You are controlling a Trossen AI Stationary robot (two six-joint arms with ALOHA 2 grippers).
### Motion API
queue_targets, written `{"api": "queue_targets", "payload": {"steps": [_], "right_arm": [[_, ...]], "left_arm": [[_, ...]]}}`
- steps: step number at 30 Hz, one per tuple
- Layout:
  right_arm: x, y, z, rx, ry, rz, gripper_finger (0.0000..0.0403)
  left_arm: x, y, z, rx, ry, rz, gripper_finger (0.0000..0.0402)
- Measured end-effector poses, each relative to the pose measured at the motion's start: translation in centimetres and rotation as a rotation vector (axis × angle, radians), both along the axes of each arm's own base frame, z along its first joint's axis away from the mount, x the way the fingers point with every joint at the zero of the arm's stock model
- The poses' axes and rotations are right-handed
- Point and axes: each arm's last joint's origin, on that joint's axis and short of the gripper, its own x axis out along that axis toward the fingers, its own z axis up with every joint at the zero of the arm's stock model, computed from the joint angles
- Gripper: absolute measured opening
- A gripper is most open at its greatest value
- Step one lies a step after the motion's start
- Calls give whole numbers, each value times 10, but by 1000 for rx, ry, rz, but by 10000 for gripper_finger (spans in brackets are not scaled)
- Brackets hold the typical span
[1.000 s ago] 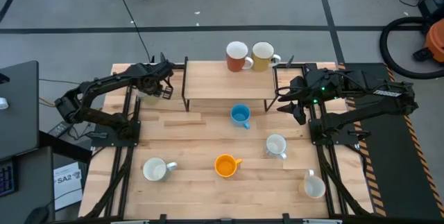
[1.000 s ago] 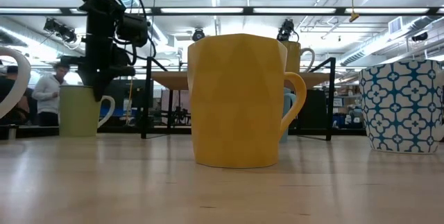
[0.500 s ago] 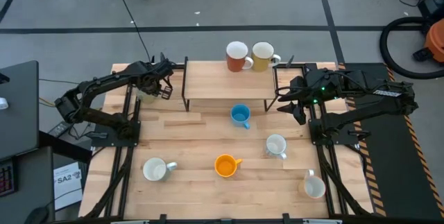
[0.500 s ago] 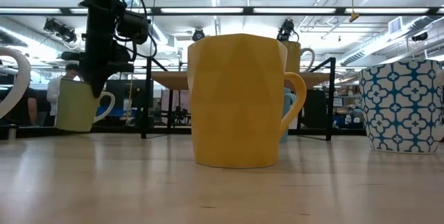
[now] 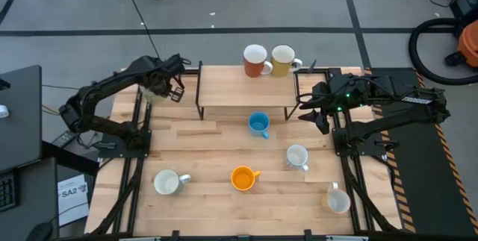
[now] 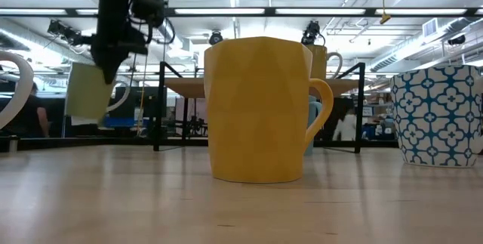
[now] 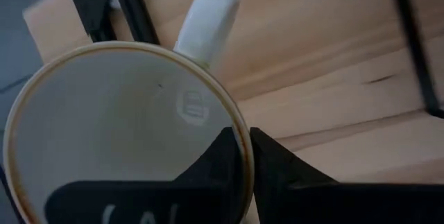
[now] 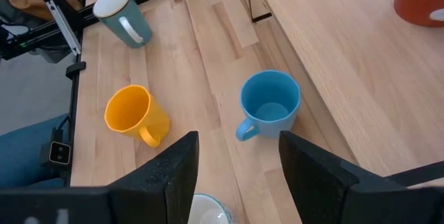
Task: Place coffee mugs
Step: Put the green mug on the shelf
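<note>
Left tool (image 5: 166, 86) is clamped on the rim of a cream mug (image 6: 89, 90) and I have now lifted it clear of the tabletop (image 5: 202, 140); a second ago it sat by the far-left corner. It hangs tilted beside the shelf (image 5: 246, 86), handle outward. Right tool (image 8: 236, 158) waits part open to the right of the blue mug (image 8: 269, 103).

A: In the low view, what is cut off?

B: A white mug (image 6: 13, 85) at the left edge shows only the curve of its handle, and the blue-patterned mug (image 6: 440, 115) runs off the right edge.

A: And the pale mug (image 6: 89, 89) hanging from the left tool (image 6: 113, 54)?

B: Blurred there. In the left wrist view its rim (image 7: 132, 47) is cut off at the bottom, with the dark fingers (image 7: 229, 168) covering part of it.
</note>
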Motion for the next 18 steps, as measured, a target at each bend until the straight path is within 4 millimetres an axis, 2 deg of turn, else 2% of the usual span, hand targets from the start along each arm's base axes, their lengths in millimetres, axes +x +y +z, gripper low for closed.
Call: {"api": "queue_targets", "payload": {"steps": [9,18], "right_arm": [[0,0,0,0,0,0,205],[0,0,0,0,0,0,205]], "left_arm": [[10,-7,65,91,-90,-138,31],[18,-25,127,228,-246,-278,31]]}}
